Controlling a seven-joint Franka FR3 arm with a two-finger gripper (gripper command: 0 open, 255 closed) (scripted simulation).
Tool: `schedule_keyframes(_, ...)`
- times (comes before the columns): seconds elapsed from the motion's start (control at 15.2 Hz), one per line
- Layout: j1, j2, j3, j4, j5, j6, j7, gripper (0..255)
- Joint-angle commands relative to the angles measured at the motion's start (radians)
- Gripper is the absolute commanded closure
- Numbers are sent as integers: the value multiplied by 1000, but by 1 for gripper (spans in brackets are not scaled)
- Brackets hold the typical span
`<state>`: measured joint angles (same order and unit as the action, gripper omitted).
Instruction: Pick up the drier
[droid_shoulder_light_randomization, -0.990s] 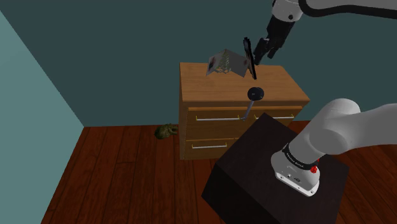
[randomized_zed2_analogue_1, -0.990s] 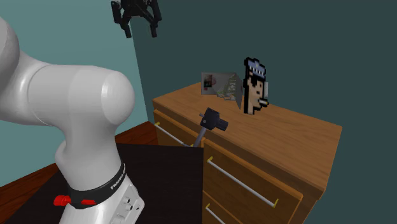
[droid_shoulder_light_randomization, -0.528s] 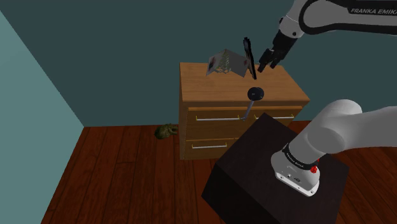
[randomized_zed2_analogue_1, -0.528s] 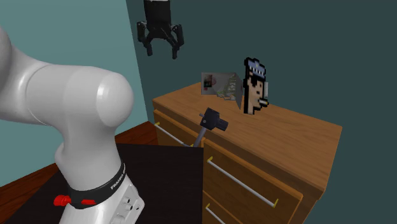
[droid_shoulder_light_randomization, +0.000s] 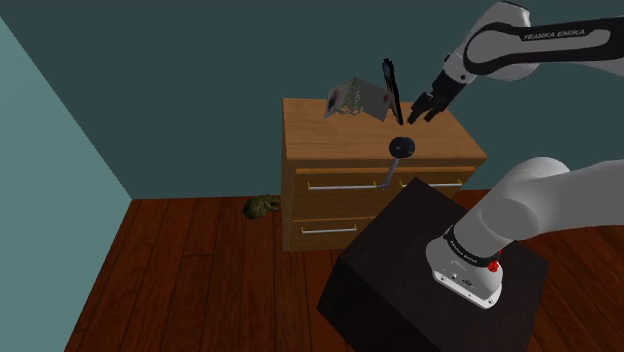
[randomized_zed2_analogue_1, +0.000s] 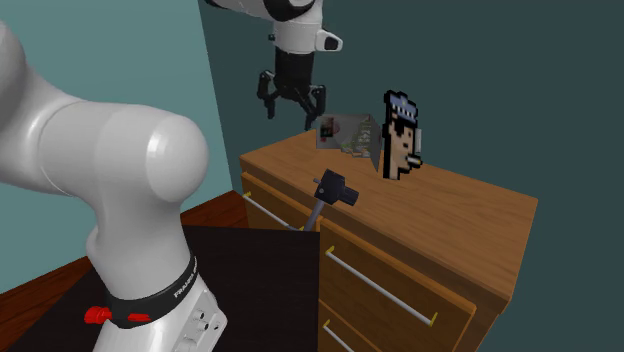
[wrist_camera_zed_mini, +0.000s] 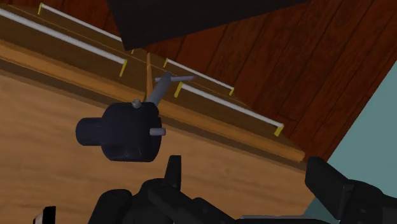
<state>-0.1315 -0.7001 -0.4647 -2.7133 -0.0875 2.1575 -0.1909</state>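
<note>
Gripper (droid_shoulder_light_randomization: 420, 109) at upper right of shoulder view, hanging over rear of the dresser (droid_shoulder_light_randomization: 335, 140) top, fingers apart, nothing btwn them. In second ext. view it's at upper centre (randomized_zed2_analogue_1: 291, 110), above and left of the drier (randomized_zed2_analogue_1: 337, 189), not touching.

Drier (droid_shoulder_light_randomization: 402, 148) is dark, round-bodied w/ grey handle. It lies at the front edge of the dresser top, centre-right of shoulder view, handle poking out over the drawers. Wrist view: drier (wrist_camera_zed_mini: 127, 132) lies ahead of the open fingers.

Pixel-face picture (randomized_zed2_analogue_1: 401, 135) and grey folded card (randomized_zed2_analogue_1: 345, 132) stand behind the drier.
</note>
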Motion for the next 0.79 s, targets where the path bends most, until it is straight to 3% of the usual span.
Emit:
schedule_keyframes(0.0, -2, 42, -74, -18, 11, 68, -60, 0)
schedule_keyframes(0.2, 26, 130, -195, -24, 56, 164, -158, 0)
schedule_keyframes(0.4, 97, 233, -341, -14, 141, 253, -283, 0)
schedule_keyframes(0.59, 235, 353, -530, 16, 292, 322, -451, 0)
schedule_keyframes(0.73, 394, 449, -709, 50, 454, 344, -604, 0)
